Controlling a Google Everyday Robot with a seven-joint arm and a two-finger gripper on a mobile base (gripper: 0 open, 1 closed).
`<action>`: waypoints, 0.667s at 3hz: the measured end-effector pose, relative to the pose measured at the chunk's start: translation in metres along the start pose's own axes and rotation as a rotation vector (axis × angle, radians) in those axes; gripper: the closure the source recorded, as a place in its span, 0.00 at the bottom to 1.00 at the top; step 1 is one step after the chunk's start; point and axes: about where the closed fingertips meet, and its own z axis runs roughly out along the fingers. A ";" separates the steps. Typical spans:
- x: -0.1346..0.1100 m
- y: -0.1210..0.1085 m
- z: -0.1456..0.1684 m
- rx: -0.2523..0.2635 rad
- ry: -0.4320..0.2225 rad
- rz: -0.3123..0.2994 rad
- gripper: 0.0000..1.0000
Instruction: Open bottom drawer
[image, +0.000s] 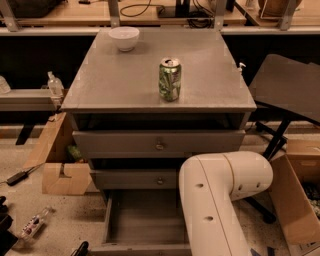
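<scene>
Bottom drawer (145, 217), lowest of 3 in the cabinet (150, 85), is seen pulled well out with its grey inside bared, so the task is judged nearly done. The arm (215, 200) is bent at the elbow, its forearm dropped past the lower edge. The gripper is hidden there, presumably at the drawer front; its state cannot be told.

Bottom drawer (144, 220) sits pulled well out of the cabinet's lowest slot, level, plain grey inside. We see its front panel low at the frame's bottom edge, right side hidden behind the arm. Gripper out of view.
</scene>
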 end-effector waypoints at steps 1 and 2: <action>0.000 0.002 0.001 -0.003 0.000 0.000 0.15; 0.000 0.004 0.003 -0.007 -0.001 0.000 0.46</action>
